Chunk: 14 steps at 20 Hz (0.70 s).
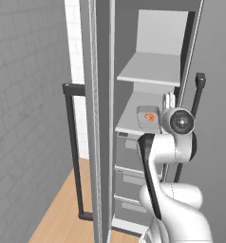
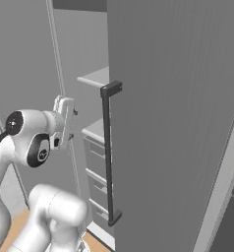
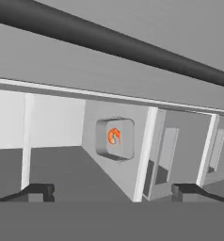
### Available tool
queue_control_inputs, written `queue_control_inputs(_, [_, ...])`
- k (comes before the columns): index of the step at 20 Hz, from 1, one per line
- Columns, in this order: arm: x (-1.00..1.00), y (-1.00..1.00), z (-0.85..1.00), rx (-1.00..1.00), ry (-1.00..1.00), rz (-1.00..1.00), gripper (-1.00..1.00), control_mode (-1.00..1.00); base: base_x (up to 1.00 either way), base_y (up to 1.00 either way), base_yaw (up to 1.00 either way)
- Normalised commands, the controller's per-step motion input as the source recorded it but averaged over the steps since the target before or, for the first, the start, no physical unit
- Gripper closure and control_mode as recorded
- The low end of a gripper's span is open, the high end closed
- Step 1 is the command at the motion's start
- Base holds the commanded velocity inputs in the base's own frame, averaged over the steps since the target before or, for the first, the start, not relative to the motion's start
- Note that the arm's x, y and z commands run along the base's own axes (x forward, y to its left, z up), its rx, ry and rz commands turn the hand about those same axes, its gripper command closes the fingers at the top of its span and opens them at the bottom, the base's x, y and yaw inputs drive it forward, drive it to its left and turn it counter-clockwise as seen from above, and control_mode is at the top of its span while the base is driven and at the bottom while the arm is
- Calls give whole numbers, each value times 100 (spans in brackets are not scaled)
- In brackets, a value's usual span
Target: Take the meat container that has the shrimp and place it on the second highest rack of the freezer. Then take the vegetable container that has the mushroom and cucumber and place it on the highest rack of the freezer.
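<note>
The meat container [image 1: 148,116] with the shrimp [image 1: 151,116] was found resting on the lower rack [image 1: 134,121] of the freezer [image 1: 155,33], toward its front edge. The highest rack [image 1: 150,69] was seen bare. The gripper [image 3: 113,192] was noted just outside, jaws spread, nothing held. First placement was judged done; the vegetable container was judged still to be fetched.

Grey tiled wall [image 1: 24,95] on left, wood floor [image 1: 58,213] below, white tile strip [image 1: 77,52] behind.
</note>
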Motion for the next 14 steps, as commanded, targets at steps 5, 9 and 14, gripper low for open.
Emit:
queue_control_inputs(5, [-100, 0, 11, -10, 2, 0, -100, -100, 0, 0, 0])
queue_control_inputs(9, [-99, 0, 2, -10, 2, 0, -100, -100, 0, 0, 0])
queue_control_inputs(14, [-66, 0, -16, -3, 1, 0, -100, -100, 0, 0, 0])
